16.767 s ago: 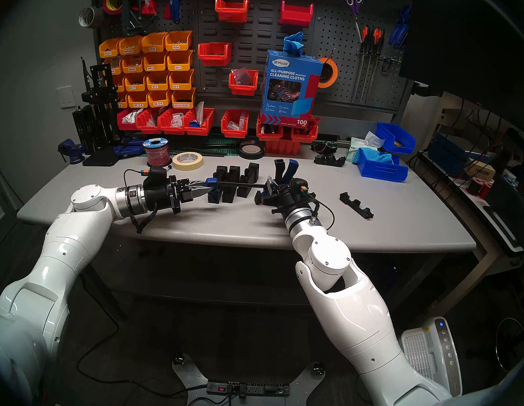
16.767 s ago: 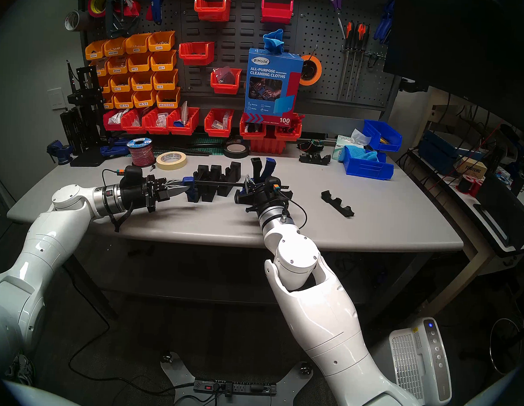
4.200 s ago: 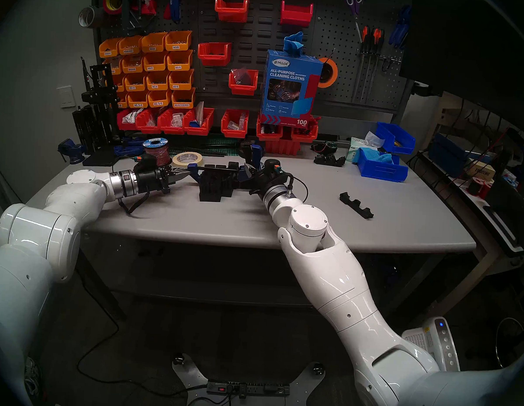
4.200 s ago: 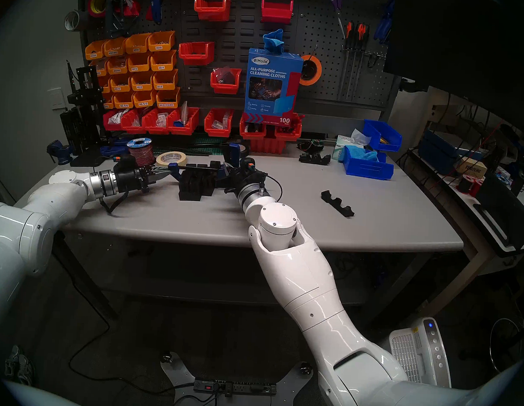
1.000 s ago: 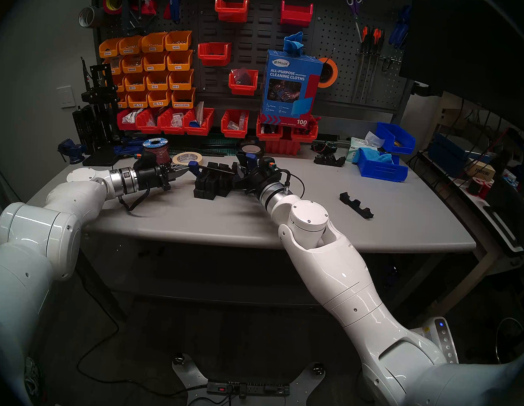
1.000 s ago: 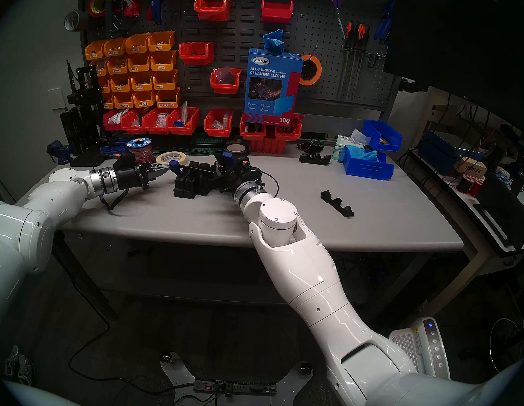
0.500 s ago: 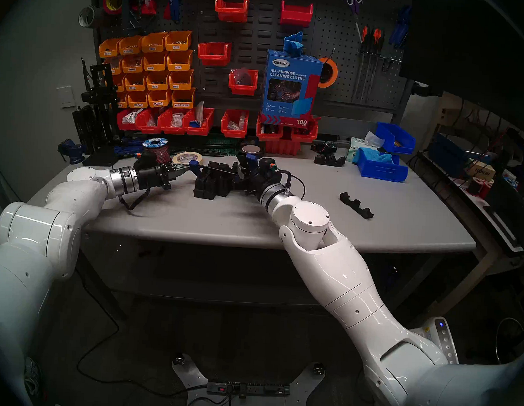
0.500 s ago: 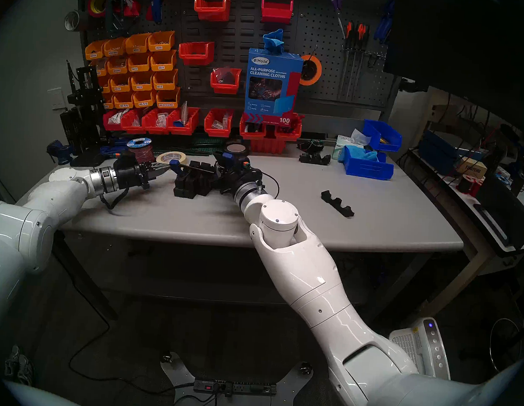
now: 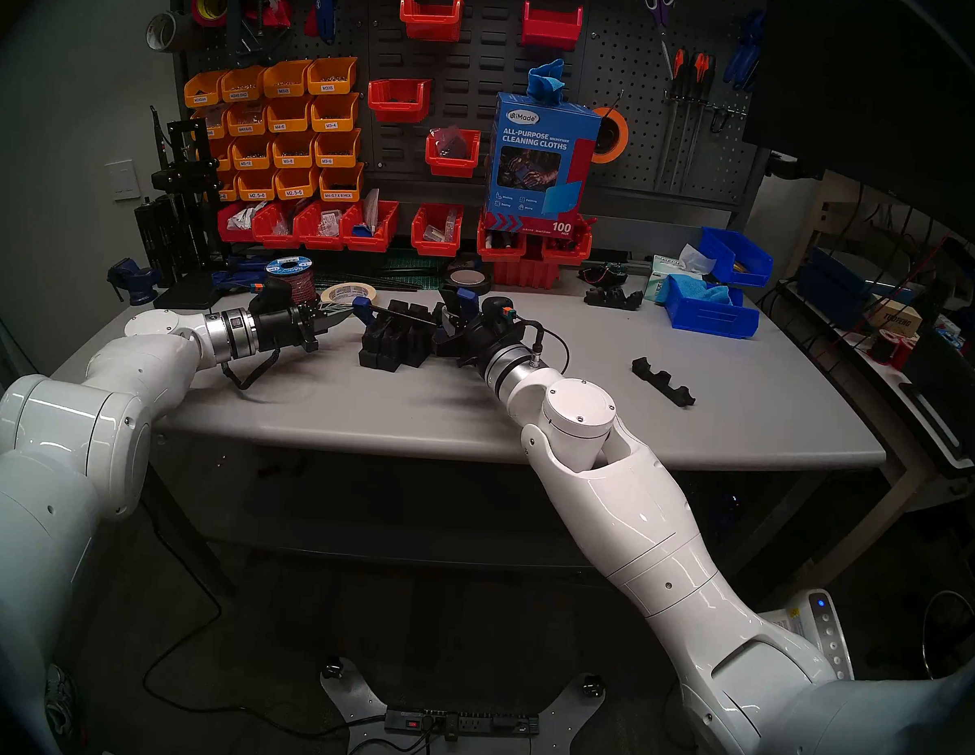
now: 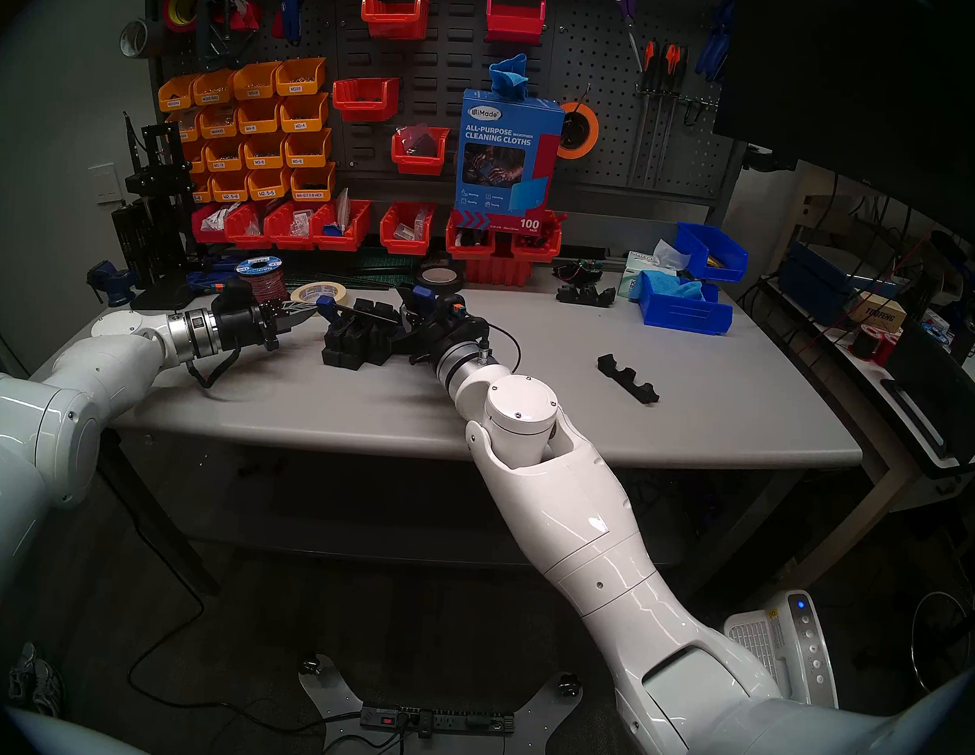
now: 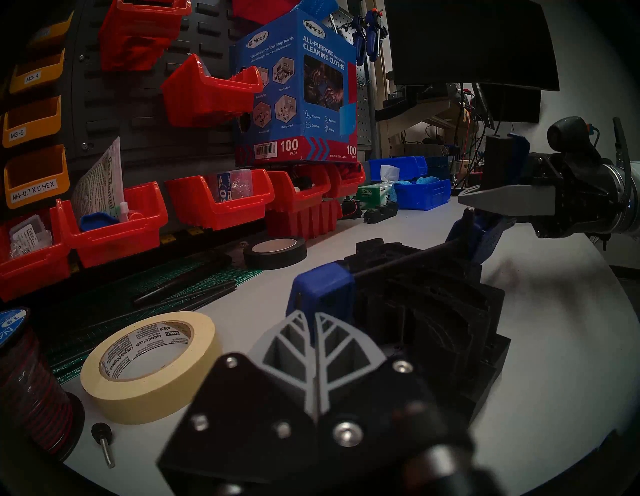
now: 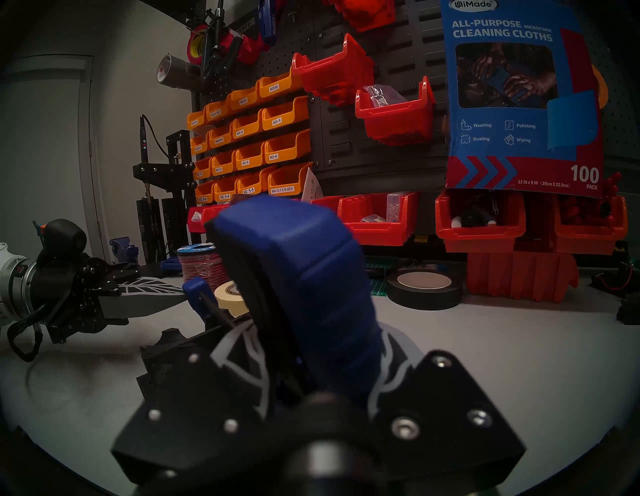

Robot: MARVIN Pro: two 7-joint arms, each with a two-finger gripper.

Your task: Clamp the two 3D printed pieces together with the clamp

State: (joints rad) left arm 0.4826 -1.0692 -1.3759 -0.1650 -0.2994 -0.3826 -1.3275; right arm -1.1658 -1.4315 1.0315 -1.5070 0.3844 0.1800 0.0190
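The two 3D printed pieces (image 9: 394,338) (image 10: 357,339) are black slotted blocks standing pressed side by side on the grey table (image 9: 472,418). The clamp (image 9: 404,314) spans their tops, its thin black bar running between two blue jaws. My left gripper (image 9: 346,315) (image 11: 313,317) is shut on the clamp's blue end jaw (image 11: 322,287) at the pieces' left. My right gripper (image 9: 455,317) (image 12: 311,332) is shut around the clamp's blue-and-black trigger handle (image 12: 294,263) at their right. The handle hides most of the pieces (image 12: 166,346) in the right wrist view.
Just behind the left gripper lie a cream masking tape roll (image 9: 348,299) and a red wire spool (image 9: 290,279). A black tape roll (image 9: 468,280) sits behind the handle. A low notched black strip (image 9: 662,380) lies to the right, with blue bins (image 9: 711,312) at the back right.
Since the earliest frames the clamp's jaws have drawn together and the two pieces now stand pressed together, farther back and left. Over the last second only the right elbow edged right.
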